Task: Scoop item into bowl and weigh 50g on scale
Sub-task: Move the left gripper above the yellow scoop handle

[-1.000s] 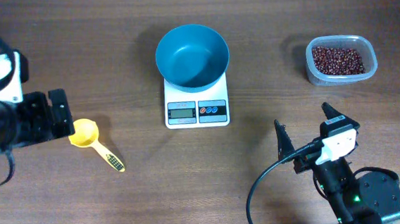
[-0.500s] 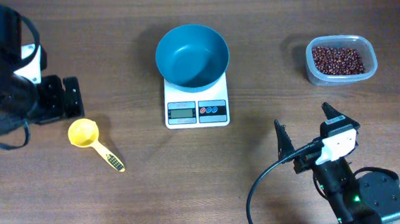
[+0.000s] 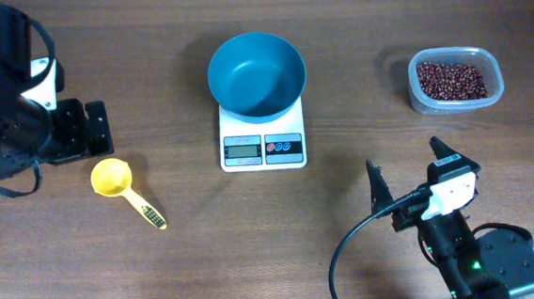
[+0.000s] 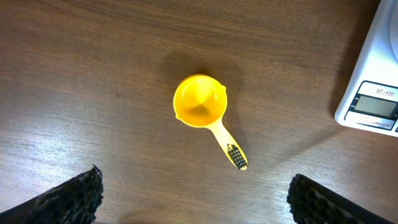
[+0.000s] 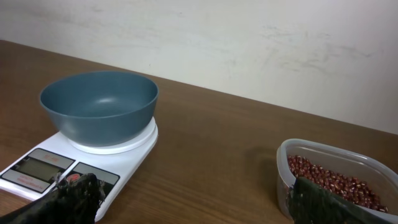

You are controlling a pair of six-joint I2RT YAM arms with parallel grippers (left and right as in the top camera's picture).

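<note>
The beans [image 3: 451, 80] are small, dark red-brown and bead-sized. They form a loose, shallow layer inside a clear rounded-rectangular tub [image 3: 454, 109], which stands well to the right of the scale [image 3: 262, 149], about level with its far edge. The scale is a white square unit with a grey display, one red button and two blue buttons on its near edge; the reading is too small to tell. The round teal-blue bowl [image 3: 256, 73] sits upright on the scale's platform and overhangs it on the left, right and far sides. A yellow scoop [image 3: 112, 178] lies flat on the wooden surface [image 3: 350, 42], well to the left of the scale and slightly nearer, cup up, with its handle pointing right and toward the near side. The scale and bowl stand between the scoop and the tub. The left hand [image 3: 87, 135] hangs left of the scale, just beside the scoop, fully released and grasping nothing. The right hand [image 3: 403, 152] is right of the scale and nearer than the tub, likewise released and empty.
</note>
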